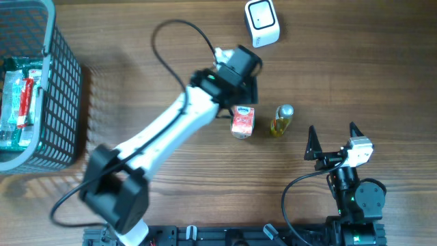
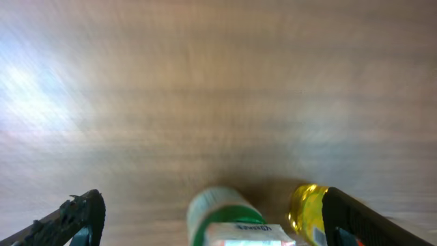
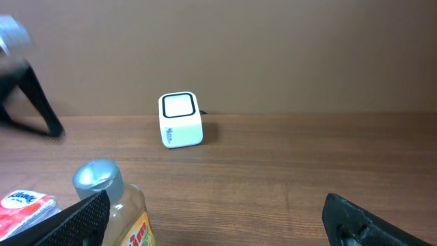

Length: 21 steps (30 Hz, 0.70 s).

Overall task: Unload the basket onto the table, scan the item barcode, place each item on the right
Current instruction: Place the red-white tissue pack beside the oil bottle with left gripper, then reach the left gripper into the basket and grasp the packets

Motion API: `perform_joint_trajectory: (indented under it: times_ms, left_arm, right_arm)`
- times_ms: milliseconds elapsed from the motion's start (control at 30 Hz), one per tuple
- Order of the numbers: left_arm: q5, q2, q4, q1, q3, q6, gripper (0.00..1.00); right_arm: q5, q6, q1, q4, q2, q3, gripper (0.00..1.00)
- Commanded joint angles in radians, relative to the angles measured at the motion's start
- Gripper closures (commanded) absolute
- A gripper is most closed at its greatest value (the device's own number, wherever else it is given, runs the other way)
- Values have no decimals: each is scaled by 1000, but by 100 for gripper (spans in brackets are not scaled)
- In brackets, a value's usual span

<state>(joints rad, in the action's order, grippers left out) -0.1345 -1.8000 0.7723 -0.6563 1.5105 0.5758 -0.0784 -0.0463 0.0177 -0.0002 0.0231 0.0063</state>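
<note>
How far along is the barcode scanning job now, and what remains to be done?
Done: some wrapped goods already lie in the grey wire basket. In hand: the left gripper hangs open over the small red-and-white packet, gripping nothing; the right gripper rests open. Left: neither that packet nor the yellow bottle with a silver cap is at the white cube-shaped scanner.

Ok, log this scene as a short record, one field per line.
scanner: white barcode scanner, far side of the wooden table, nothing near it
tissue pack: red and white tissue pack on a round green-and-white tub, under the left gripper
oil bottle: yellow oil bottle with a silver cap, just right of the pack
left gripper: left gripper open, fingers above the pack, not gripping
right gripper: right gripper open, empty
basket: grey wire basket at far left, holding packaged goods
</note>
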Motion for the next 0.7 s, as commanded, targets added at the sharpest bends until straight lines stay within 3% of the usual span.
perform_joint_trajectory:
  times_ms: [0,100,233,400,500,667]
  left_arm:
    - [-59,132,-24,94,35,-207,1]
    - [-214,263,-87,254,35,-432,0]
    - [-275,417,-212,547,35,-676,0]
    - [-231,452,-338,938,35,-785,0]
    - [-106,375,-273,1138,34,-808,0]
    - [40,181,-195,1336,34,-808,0]
  right_arm:
    - [-10,14,-2,3,0,-1,0]
    - [-9,14,-2,3,0,-1,0]
    - [-10,14,-2,3,0,-1,0]
    - [-10,13,-2,3,0,-1,0]
    - [-9,14,-2,3,0,-1,0]
    - [-9,14,-2,3,0,-1,0]
